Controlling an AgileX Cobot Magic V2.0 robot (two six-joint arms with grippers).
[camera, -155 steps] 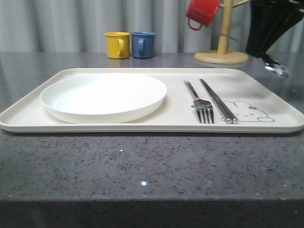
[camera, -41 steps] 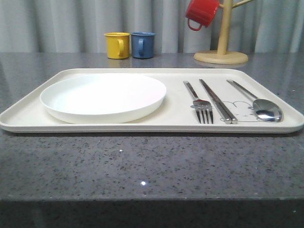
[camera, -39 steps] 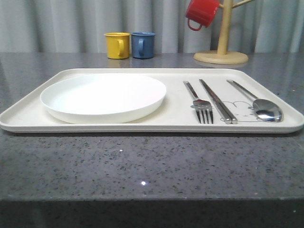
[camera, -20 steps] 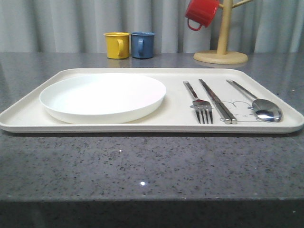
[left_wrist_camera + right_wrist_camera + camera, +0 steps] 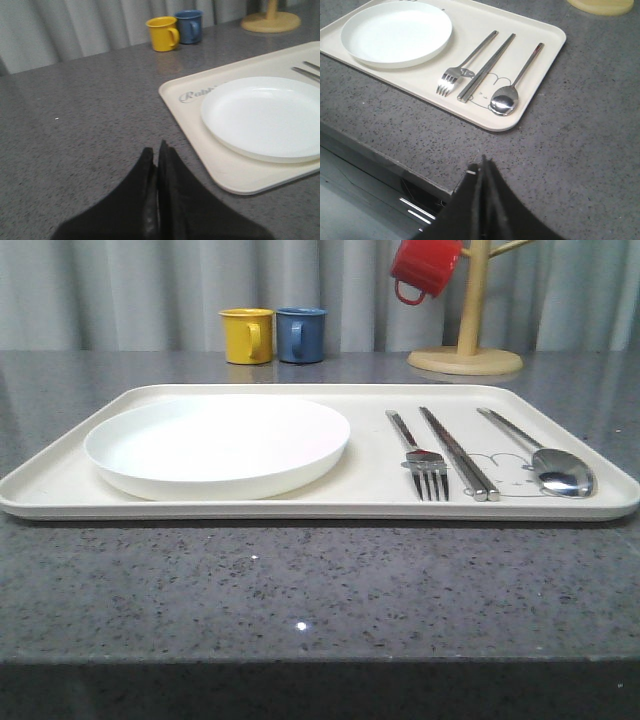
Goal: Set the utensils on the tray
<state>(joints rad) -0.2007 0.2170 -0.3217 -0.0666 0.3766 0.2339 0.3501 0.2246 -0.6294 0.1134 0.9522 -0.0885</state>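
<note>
The cream tray [image 5: 330, 502] lies across the grey counter. On it rest a white plate [image 5: 218, 443] at the left, then a fork [image 5: 421, 457], a pair of chopsticks [image 5: 458, 452] and a spoon [image 5: 548, 462] at the right, lying over the rabbit drawing. The right wrist view has the fork [image 5: 464, 69], chopsticks [image 5: 486, 67] and spoon [image 5: 512, 88] side by side. My left gripper [image 5: 156, 152] is shut and empty, off the tray's left end [image 5: 215, 170]. My right gripper [image 5: 481, 165] is shut and empty above the counter's front edge, back from the tray [image 5: 515, 120].
A yellow cup [image 5: 247, 335] and a blue cup [image 5: 301, 334] stand at the back of the counter. A wooden mug tree [image 5: 467, 350] with a red cup [image 5: 425, 268] hanging on it stands at the back right. The counter's front edge [image 5: 385, 160] is close to my right gripper.
The right arm, which was above the tray's right end with the spoon 3.8 s ago, has left the front view. The spoon now lies on the tray. Nothing on the counter has moved in the last second.
</note>
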